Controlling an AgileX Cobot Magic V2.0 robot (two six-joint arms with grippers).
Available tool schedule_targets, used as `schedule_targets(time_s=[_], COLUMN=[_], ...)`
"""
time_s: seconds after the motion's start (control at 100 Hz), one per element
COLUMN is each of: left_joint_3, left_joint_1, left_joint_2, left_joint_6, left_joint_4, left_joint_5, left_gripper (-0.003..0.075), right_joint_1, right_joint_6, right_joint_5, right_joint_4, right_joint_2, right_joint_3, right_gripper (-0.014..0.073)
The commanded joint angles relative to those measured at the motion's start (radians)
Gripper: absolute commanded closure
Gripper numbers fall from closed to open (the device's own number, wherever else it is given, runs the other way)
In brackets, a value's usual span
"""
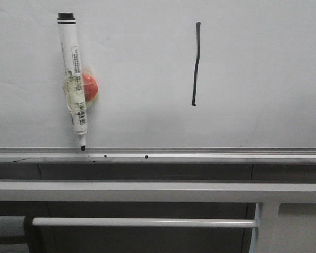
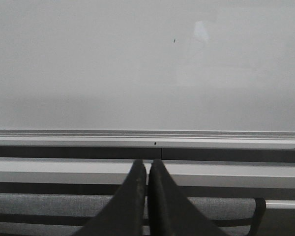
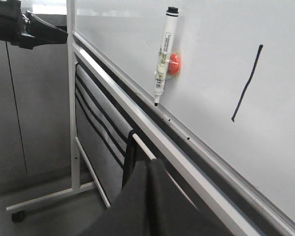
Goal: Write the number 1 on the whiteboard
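Ahead of both closed grippers [image 2: 147, 169] [image 3: 150, 169]: whiteboard [image 1: 253, 63] bearing number 1 [image 1: 196, 63], marker [image 1: 73, 79] apparently magnet-held.

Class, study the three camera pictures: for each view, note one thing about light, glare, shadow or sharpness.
Front view: even, soft light; the number 1 and the marker pen are sharp, with faint shading low on the whiteboard. Left wrist view: a pale glare patch on the board; the left gripper is dark and soft. Right wrist view: the right gripper is blurred, the stroke crisp.
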Motion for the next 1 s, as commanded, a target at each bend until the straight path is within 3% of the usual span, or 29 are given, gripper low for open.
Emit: schedule_targets(time_s=[0.0, 0.63, 0.68, 0.76, 0.85, 0.9, 0.99], left_joint_3=[0.008, 0.008, 0.008, 0.008, 0.008, 0.008, 0.008], left_joint_1=[0.002, 0.002, 0.002, 0.002, 0.002, 0.002, 0.002], left_joint_2=[-0.024, -0.024, -0.024, -0.024, -0.024, -0.024, -0.024], left_joint_6=[0.005, 0.005, 0.005, 0.005, 0.005, 0.005, 0.005], left_joint_4=[0.005, 0.005, 0.005, 0.005, 0.005, 0.005, 0.005], left_joint_5=[-0.07, -0.072, -0.072, -0.072, -0.072, -0.073, -0.075], left_gripper=[0.0741, 0.0741, 0.0741, 0.0741, 0.0741, 0.0741, 0.0741], right_joint_1=[0.001, 0.001, 0.001, 0.001, -0.026, -0.054, -0.134], right_joint_6=[-0.003, -0.003, -0.003, -0.003, -0.003, -0.003, -0.003], right_joint_5=[-0.077, -0.073, -0.06, -0.071, -0.102, -0.022, -0.008], right_joint_4=[-0.011, -0.011, 0.039, 0.249, 0.249, 0.265, 0.27], right_joint_2=[0.007, 0.007, 0.007, 0.007, 0.007, 0.007, 0.007], right_joint_3=[-0.026, -0.026, -0.02, 0.027, 0.099, 0.094, 0.094], right_gripper=[0.0657, 0.0657, 0.0657, 0.0657, 0.0657, 0.0657, 0.0657])
